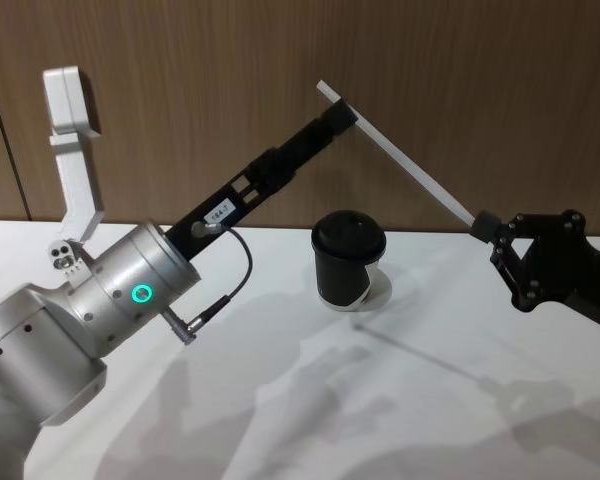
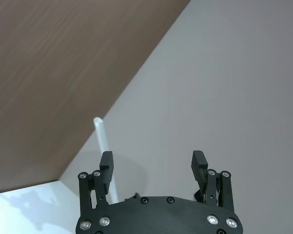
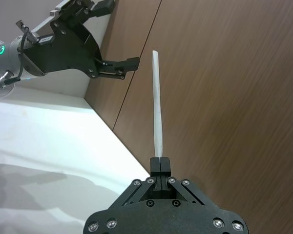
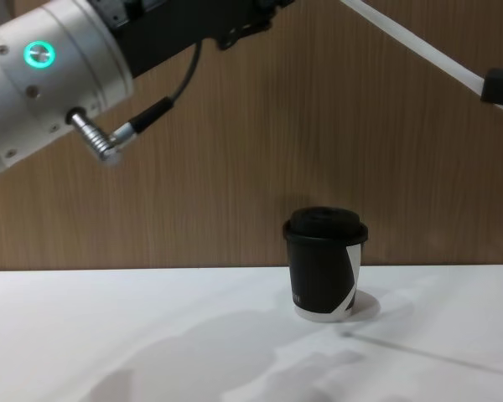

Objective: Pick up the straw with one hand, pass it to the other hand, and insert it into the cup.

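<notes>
While the white table spreads below me and the brown wood-panelled wall rises behind it, my thick silver left arm reaches up and forward from the left side of the head view. A green ring glows on it, and a dark cable loops from its side.

At the end of that arm, my long black left gripper is raised high above the table, in front of the wall. Its jaws stand wide apart, with nothing clamped between them. My left wrist view shows the two fingers spread, with the wall and table edge beyond them.

My right gripper comes in from the right, lower than the left one but well above the table. Its fingertips are pressed together on the lower end of the straw.

The cup stands upright on the table between my two arms, near the wall. It is black with a black domed lid, a white slanted patch and a white base band.

The straw is in the air. It slants up and to the left from my right gripper, above the cup. Its free upper end lies just beside one finger of my open left gripper, and I cannot tell whether they touch.
</notes>
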### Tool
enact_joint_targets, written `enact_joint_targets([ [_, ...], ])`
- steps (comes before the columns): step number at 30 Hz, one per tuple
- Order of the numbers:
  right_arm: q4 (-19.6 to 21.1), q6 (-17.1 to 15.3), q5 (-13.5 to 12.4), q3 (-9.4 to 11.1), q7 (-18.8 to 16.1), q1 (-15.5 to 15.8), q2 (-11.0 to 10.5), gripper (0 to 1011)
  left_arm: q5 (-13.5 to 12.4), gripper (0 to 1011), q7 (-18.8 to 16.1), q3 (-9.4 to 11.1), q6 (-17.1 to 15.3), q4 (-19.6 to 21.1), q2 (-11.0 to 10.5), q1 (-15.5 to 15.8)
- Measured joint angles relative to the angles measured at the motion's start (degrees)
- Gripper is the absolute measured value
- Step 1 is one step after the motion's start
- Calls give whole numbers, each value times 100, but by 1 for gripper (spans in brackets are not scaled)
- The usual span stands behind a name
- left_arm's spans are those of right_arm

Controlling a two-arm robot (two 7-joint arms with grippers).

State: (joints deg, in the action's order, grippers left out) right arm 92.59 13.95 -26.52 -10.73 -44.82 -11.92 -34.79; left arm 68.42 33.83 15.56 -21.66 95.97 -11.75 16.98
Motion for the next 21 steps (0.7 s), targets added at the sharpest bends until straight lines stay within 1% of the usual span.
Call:
enact_joint_targets([
  [5, 0, 0, 0, 0, 0, 0, 0, 2, 128, 1003, -13, 98, -34, -25, 120, 65],
  [13, 0, 0, 0, 0, 0, 0, 0, 2, 180, 1003, -152, 183, -16, -48, 221, 107],
  [21, 0, 0, 0, 0, 0, 0, 0, 2, 197, 1003, -274, 231, 57, -51, 262, 112],
])
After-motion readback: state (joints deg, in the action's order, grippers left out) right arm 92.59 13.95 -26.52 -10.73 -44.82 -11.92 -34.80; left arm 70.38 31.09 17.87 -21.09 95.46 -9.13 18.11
